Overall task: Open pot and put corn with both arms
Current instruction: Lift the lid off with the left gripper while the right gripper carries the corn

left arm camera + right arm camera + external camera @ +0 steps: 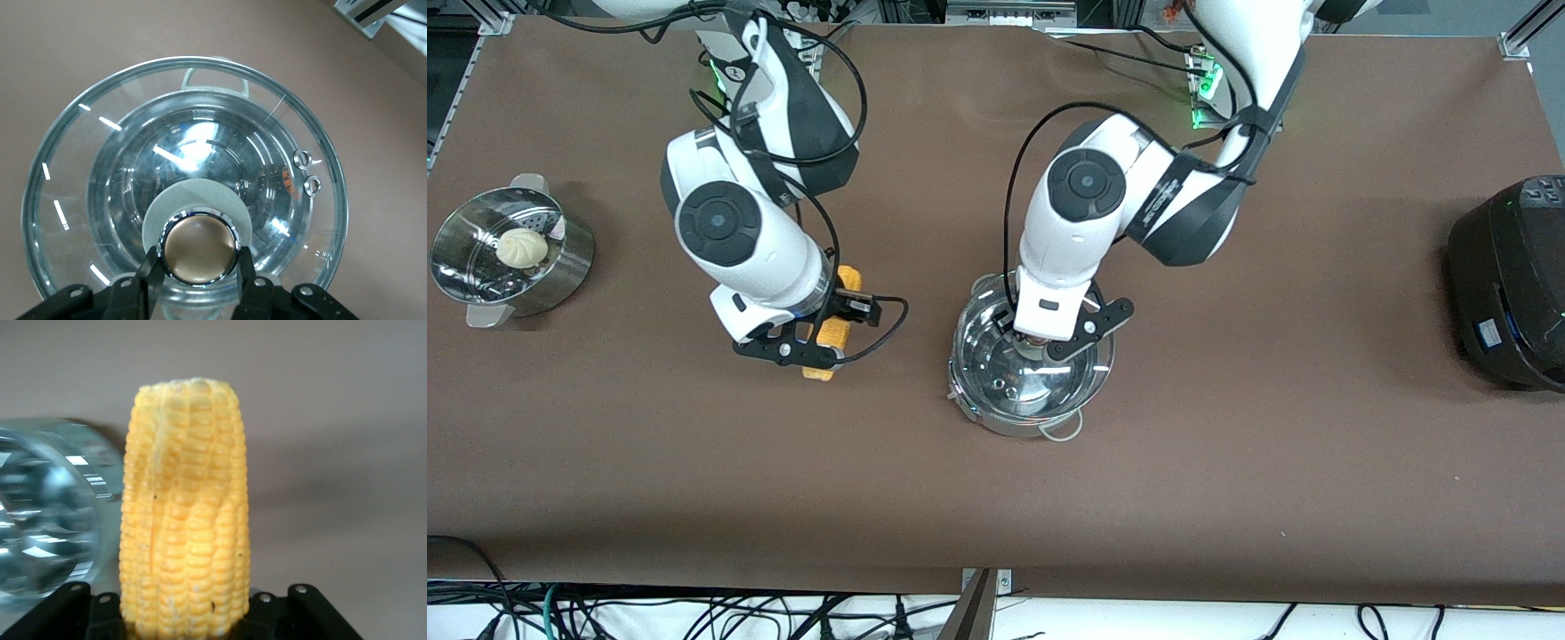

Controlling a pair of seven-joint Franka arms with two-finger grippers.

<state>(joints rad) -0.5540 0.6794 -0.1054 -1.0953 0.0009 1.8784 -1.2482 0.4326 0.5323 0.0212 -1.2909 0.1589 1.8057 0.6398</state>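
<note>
- The left gripper (199, 273) is seen pinched on the lid's knob (199, 249), directly over the pot (1032, 404).
- The right gripper (815, 342) is seen clamped around the corn (831, 331), high over the table (1227, 462).
- The cob's long axis is pointed out of the jaws.
- The pot is found beside the corn, toward the left arm's end; the lid (73, 167) is already lifted off it.

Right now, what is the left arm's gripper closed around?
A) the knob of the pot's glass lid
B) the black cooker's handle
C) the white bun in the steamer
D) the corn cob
A: in the left wrist view the left gripper has a finger on each side of the tan knob of the glass lid, while the right gripper holds the corn cob.
</note>
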